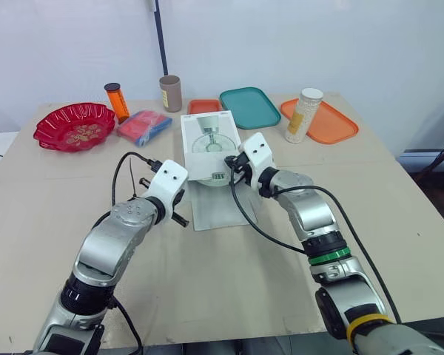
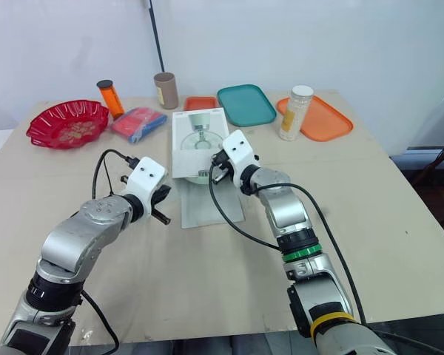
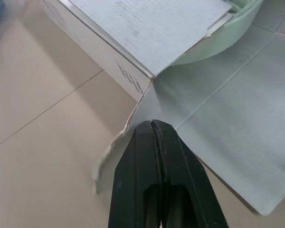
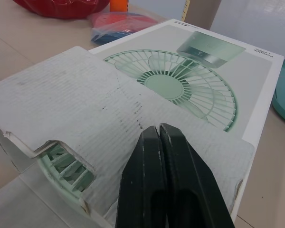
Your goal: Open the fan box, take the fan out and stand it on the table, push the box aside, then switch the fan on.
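**Box open, fan not yet out**

On the beige table (image 1: 207,296) below a white wall, the left gripper (image 3: 154,126), fingers pressed together and empty, hovers at the left edge of the outer flap (image 1: 216,208) unfolded from the fan box (image 1: 207,140). The green fan (image 4: 61,166) peeks from the box's open end. The right gripper (image 4: 159,129), likewise closed, sits over the inner flap (image 4: 71,99). Taking the fan out, standing it, pushing the box aside and switching on remain.

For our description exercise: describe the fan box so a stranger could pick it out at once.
On the beige table, look at the middle, just nearer than the teal tray. There lies the fan box. Only it is white with a green fan pictured on top.
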`<state>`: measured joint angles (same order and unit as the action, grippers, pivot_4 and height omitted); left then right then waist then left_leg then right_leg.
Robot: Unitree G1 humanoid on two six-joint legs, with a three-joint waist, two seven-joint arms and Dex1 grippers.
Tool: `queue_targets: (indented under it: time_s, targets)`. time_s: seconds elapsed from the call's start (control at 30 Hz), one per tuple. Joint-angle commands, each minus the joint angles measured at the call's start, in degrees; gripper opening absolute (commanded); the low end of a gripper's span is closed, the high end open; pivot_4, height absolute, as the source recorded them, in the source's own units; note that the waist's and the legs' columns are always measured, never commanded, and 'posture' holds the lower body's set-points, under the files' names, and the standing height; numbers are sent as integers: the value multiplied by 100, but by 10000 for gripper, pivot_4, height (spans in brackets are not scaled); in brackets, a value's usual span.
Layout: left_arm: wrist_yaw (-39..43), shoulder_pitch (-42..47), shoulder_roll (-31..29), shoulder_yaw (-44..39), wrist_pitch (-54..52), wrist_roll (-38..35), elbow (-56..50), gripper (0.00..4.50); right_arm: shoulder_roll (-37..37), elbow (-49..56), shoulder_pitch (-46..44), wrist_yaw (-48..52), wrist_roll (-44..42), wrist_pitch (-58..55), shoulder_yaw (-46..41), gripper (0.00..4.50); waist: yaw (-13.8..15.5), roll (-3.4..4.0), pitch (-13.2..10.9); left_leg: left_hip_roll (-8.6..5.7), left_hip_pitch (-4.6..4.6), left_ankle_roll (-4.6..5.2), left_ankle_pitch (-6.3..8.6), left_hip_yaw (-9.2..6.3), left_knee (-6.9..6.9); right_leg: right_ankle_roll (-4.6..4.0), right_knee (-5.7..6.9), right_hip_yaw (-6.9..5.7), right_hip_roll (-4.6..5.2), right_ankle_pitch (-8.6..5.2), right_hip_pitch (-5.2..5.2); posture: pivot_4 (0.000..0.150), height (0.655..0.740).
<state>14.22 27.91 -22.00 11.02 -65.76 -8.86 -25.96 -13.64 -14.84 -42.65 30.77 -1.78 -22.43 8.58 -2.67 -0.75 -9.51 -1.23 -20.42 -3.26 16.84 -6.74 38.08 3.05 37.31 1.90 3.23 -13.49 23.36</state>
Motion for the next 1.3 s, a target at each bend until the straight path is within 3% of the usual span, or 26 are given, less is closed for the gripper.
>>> queue_targets:
  time_s: [0.03, 0.5, 0.9, 1.07, 1.3]
  targets:
    - [-10, 48, -50, -45, 302, 132, 114, 0, -15, -110, 167, 13, 61, -117, 81, 520, 0, 0, 0, 0, 0, 0, 0, 0, 0, 0, 0, 0, 0, 0, 0, 1500, 7400]
    - [126, 657, 107, -24, 1606, 418, 1590, 0, 15, 2, 243, -20, 148, -89, 167, 520, 2, -1, 1, -1, 0, 0, 0, -1, -2, 0, -1, -1, 1, 0, 0, 1500, 7400]
    - [508, 843, 476, -83, 2319, 323, 2073, 0, 68, 153, 320, -89, 185, -175, 177, 520, 8, -3, 2, -3, -1, 0, 0, -2, -2, 0, -2, -3, 4, 0, 0, 1500, 7400]
    - [473, 694, 434, -303, 1947, 257, 1791, 0, 88, 192, 349, -90, 199, -215, 180, 520, 9, -3, 2, -3, -1, 0, 0, -3, -2, 0, -2, -3, 4, 0, 0, 1500, 7400]
    - [494, 143, 178, -1081, 480, -279, 316, 0, 171, 198, 401, -136, 234, -274, 194, 520, -1, -4, 2, -1, -1, 0, 0, -2, -9, 0, -2, -3, 3, 0, 3, 1500, 7400]
